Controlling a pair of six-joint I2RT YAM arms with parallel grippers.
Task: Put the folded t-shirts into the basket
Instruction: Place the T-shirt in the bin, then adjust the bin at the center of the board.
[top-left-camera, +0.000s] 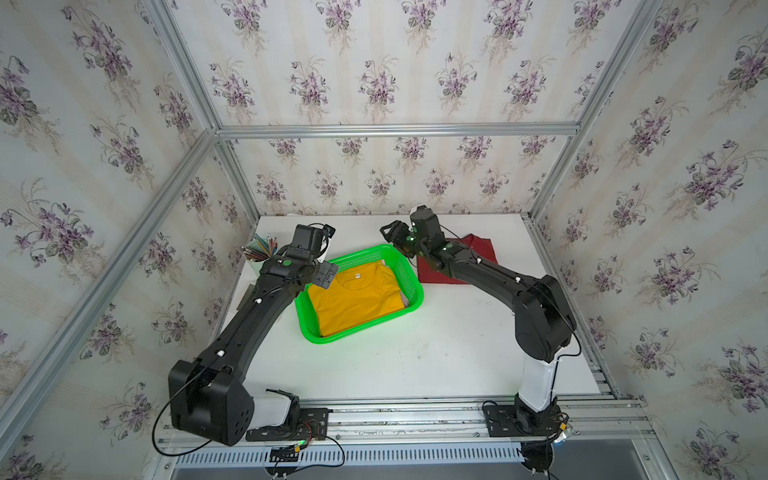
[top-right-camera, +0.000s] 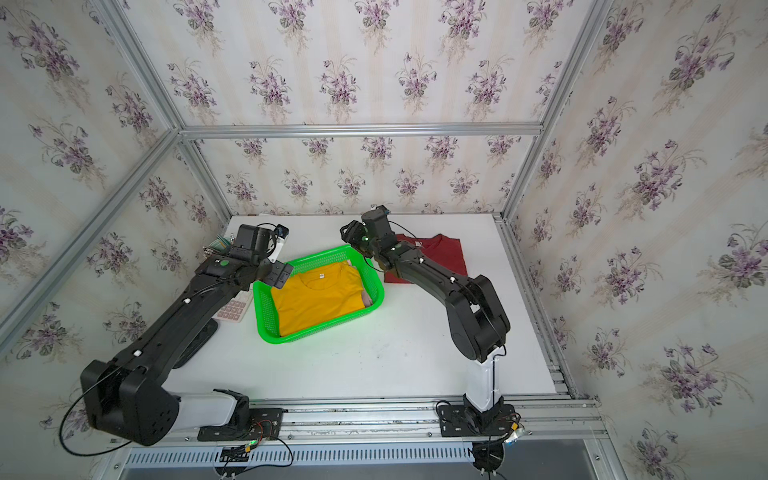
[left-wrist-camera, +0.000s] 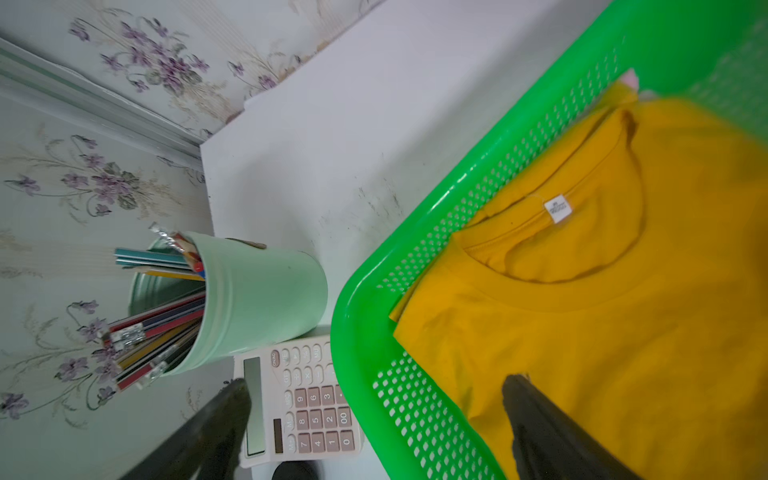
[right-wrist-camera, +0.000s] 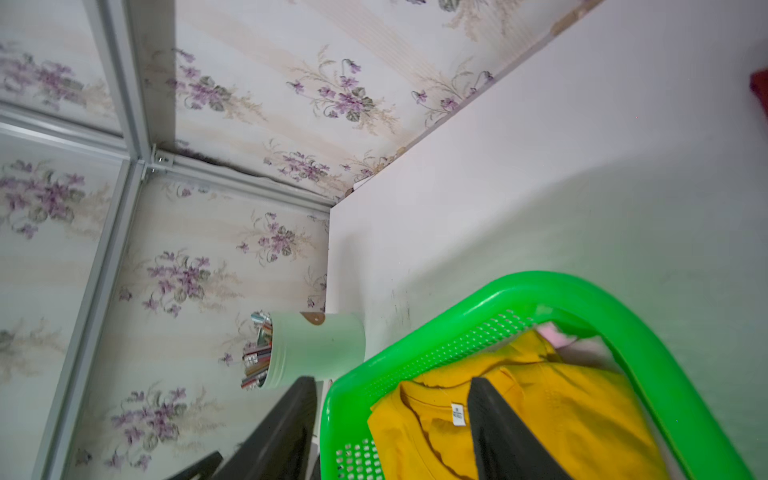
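The green basket (top-left-camera: 358, 335) (top-right-camera: 316, 335) stands mid-table. A mustard yellow folded t-shirt (top-left-camera: 357, 299) (top-right-camera: 320, 299) (left-wrist-camera: 602, 332) (right-wrist-camera: 561, 415) lies flat in it, over a pink t-shirt of which only an edge shows (top-right-camera: 366, 298) (left-wrist-camera: 630, 79). A dark red t-shirt (top-left-camera: 482, 249) (top-right-camera: 442, 257) lies on the table at the back right, partly under my right arm. My left gripper (top-left-camera: 324, 267) (left-wrist-camera: 376, 384) is open wide above the basket's left rim and holds nothing. Over the basket's far corner, my right gripper (top-left-camera: 394, 236) (right-wrist-camera: 392, 382) is open and empty.
A pale green pencil cup (top-left-camera: 258, 254) (left-wrist-camera: 257, 299) (right-wrist-camera: 320, 349) stands at the back left by the wall. A pink calculator (top-right-camera: 232, 309) (left-wrist-camera: 311, 407) lies between it and the basket. Papered walls and aluminium frame rails close in the table's sides and back.
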